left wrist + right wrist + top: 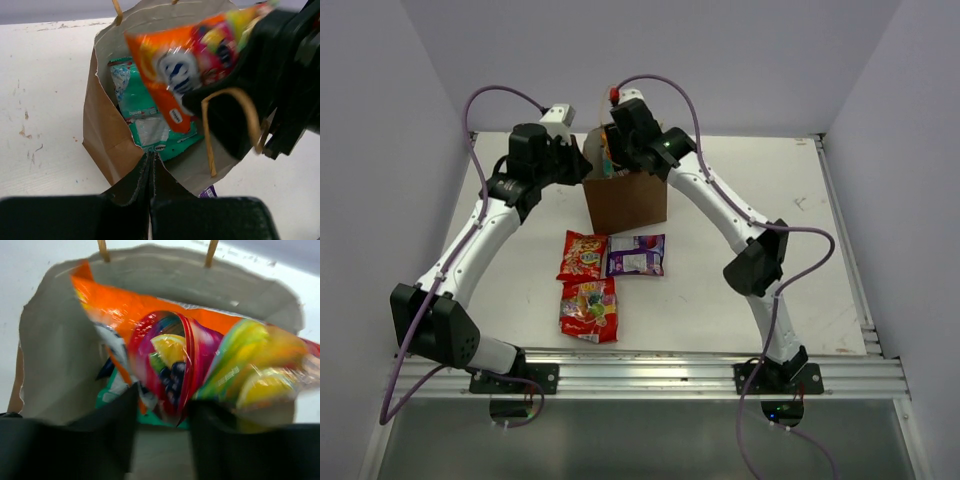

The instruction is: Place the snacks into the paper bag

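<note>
White table (760,200). The paper bag (625,202) stands upright on it, mouth open, directly beneath both pincers.

Left pincer (150,159): jaws closed flat together on the bag's near rim, with the paper pinched between them.

Right pincer (162,407): over the bag mouth, jaws opening around an orange packet (165,345) with a fruit print. The packet hangs tilted between its fingers, lower corner pointing into the mouth.

A teal packet (150,117) lies inside the bag, below the right pincer's load and just beyond the left pincer's tips.

One loop handle (234,95) shows in front of the right pincer in the left wrist view.

Outside the bag, well apart from either pincer and toward the arm bases, three packets lie flat on the table. They are a large red packet (588,310), a smaller red packet (582,255), and a purple packet (636,255) just beside the smaller red one.
</note>
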Controlling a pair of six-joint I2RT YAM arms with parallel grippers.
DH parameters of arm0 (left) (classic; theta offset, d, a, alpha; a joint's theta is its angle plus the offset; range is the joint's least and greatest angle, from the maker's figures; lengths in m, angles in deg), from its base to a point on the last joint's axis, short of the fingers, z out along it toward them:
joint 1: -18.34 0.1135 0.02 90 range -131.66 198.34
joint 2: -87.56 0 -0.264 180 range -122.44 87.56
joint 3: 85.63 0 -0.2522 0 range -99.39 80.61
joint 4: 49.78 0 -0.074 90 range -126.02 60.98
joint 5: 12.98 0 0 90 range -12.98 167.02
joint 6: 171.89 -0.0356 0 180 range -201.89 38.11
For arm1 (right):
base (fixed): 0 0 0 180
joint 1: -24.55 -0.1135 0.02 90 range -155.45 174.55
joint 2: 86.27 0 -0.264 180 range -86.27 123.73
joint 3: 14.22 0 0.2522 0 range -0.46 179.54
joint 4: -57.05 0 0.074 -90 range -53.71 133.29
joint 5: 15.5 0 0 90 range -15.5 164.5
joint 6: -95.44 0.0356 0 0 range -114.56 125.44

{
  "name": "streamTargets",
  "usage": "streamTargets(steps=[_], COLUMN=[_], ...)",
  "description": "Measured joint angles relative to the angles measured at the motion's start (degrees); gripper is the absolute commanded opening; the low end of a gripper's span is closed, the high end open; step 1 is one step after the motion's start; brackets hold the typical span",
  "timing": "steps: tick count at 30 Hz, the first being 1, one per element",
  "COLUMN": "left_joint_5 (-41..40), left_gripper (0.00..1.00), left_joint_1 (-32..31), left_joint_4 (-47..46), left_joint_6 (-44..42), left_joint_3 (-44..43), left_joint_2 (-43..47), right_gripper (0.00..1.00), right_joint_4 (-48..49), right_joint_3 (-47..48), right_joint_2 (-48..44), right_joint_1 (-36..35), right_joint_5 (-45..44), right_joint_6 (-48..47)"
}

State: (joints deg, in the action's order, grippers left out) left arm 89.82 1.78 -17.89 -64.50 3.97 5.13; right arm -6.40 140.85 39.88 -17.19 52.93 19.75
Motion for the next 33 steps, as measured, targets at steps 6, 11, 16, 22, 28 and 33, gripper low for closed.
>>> streamTargets(steps=[6,11,16,22,28,33], left_joint_5=[0.0,-0.1,-0.2,-0.7,-0.9,-1.1], left_gripper=[0.00,0.00,0.00,0.00,0.00,0.00], left_joint_1=[0.0,0.0,0.0,0.0,0.0,0.0], left_joint_4=[-0.1,-0.1,0.0,0.1,0.4,0.7], left_joint_6=[0.0,0.0,0.0,0.0,0.0,-0.5], left_joint_3=[0.0,0.0,0.0,0.0,0.0,0.0], left_joint_2=[0.0,0.0,0.0,0.0,0.1,0.3], right_gripper=[0.82,0.83,0.83,0.82,0.81,0.81], right_joint_4=[2.9,7.8,13.8,19.8,22.9,29.8], right_joint_3=[-11.5,-27.5,-48.4,-64.2,-70.4,-71.3], right_joint_2=[-8.3,-28.7,-47.3,-41.7,-31.8,-31.3], right_joint_1=[-1.3,-3.1,-4.0,-6.4,-9.0,-8.9], right_joint_5=[1.2,-0.8,-0.4,2.9,6.2,5.9], right_joint_6=[-0.7,-0.9,2.6,7.5,9.7,10.3])
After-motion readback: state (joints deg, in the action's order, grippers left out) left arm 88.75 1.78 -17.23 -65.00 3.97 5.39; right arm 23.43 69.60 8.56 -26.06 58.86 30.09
